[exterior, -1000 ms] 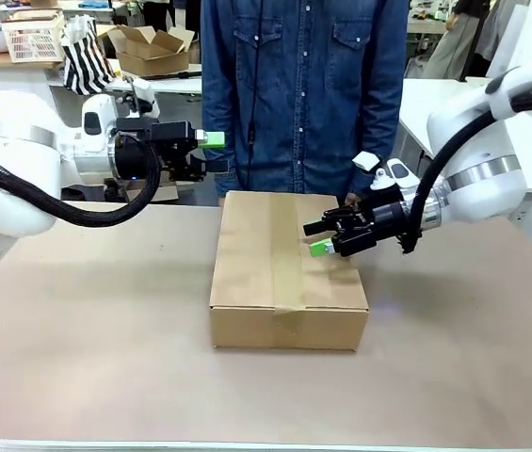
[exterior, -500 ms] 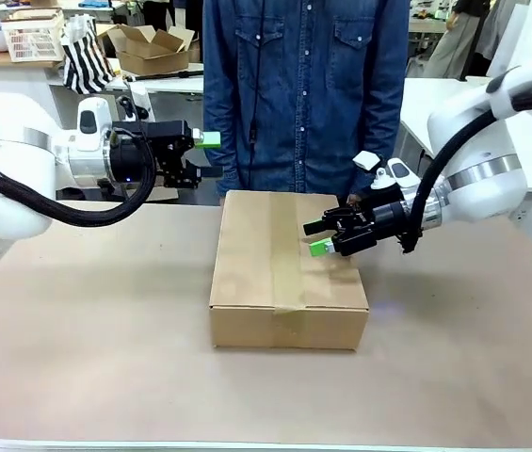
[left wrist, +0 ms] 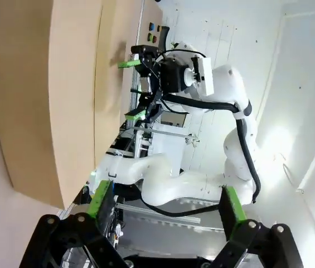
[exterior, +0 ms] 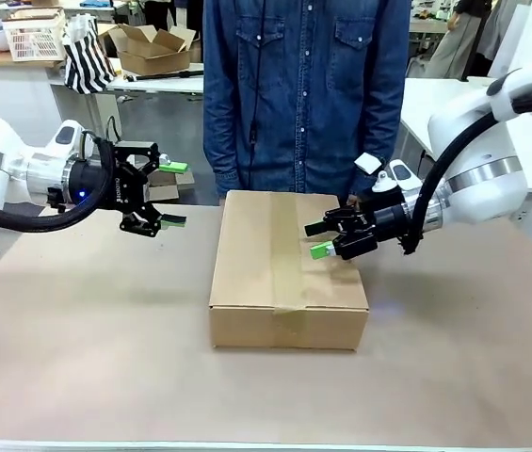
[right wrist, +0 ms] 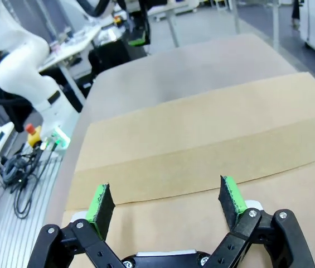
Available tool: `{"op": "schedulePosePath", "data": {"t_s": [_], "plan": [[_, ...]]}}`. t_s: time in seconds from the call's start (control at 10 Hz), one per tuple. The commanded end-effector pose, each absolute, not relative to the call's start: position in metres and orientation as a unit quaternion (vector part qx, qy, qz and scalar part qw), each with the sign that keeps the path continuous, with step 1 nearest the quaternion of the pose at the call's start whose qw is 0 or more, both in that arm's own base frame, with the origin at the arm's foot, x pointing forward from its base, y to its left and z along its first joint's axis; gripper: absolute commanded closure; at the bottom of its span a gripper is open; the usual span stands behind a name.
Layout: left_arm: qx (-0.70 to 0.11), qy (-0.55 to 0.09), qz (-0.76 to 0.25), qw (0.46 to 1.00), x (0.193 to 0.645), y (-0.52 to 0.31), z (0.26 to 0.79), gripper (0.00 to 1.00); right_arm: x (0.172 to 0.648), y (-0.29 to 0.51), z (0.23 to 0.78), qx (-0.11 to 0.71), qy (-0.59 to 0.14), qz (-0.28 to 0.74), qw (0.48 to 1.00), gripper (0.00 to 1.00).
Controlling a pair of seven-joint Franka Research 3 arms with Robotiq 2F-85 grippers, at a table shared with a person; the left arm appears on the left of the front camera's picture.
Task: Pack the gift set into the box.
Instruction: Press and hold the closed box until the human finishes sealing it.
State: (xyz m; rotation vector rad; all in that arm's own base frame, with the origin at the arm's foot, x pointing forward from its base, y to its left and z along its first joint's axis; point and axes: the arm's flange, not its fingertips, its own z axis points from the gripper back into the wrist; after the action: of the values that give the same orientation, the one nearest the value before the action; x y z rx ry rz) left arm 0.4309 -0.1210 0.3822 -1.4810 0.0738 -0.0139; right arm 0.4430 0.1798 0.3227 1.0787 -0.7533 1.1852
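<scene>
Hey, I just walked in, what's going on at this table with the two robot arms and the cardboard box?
The box sits shut on the table, its flaps down and a strip of tape along the top. The right gripper hovers open just over the box's right flap, holding nothing. The left gripper is open and empty too, off to the box's left, well clear of it. A person in a denim shirt stands at the far side. No gift set is in view.

Cluttered white worktables point(exterior: 167, 83) behind
</scene>
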Motion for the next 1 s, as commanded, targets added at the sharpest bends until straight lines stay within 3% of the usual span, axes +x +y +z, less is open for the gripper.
{"op": "schedulePosePath", "data": {"t_s": [0.0, 0.2, 0.5, 0.7, 0.8, 0.9], "plan": [[-0.671, -0.032, -0.032, 0.740, 0.436, -0.136, 0.381, 0.00, 0.444, 0.175, 0.331, 0.486, -0.316, 0.464, 0.670, 0.00], [-0.671, -0.032, -0.032, 0.740, 0.436, -0.136, 0.381, 0.00, 0.431, 0.138, 0.378, 0.618, -0.280, 0.226, 0.699, 0.00], [-0.671, -0.032, -0.032, 0.740, 0.436, -0.136, 0.381, 0.00, 0.399, 0.057, 0.440, 0.667, -0.215, 0.076, 0.709, 0.00], [-0.671, -0.032, -0.032, 0.740, 0.436, -0.136, 0.381, 0.00, 0.395, 0.006, 0.424, 0.684, -0.154, 0.041, 0.712, 0.00], [-0.671, -0.032, -0.032, 0.740, 0.436, -0.136, 0.381, 0.00, 0.401, 0.046, 0.432, 0.661, -0.200, 0.121, 0.713, 0.00], [-0.671, -0.032, -0.032, 0.740, 0.436, -0.136, 0.381, 0.00, 0.401, 0.046, 0.432, 0.661, -0.200, 0.121, 0.713, 0.00]]}}
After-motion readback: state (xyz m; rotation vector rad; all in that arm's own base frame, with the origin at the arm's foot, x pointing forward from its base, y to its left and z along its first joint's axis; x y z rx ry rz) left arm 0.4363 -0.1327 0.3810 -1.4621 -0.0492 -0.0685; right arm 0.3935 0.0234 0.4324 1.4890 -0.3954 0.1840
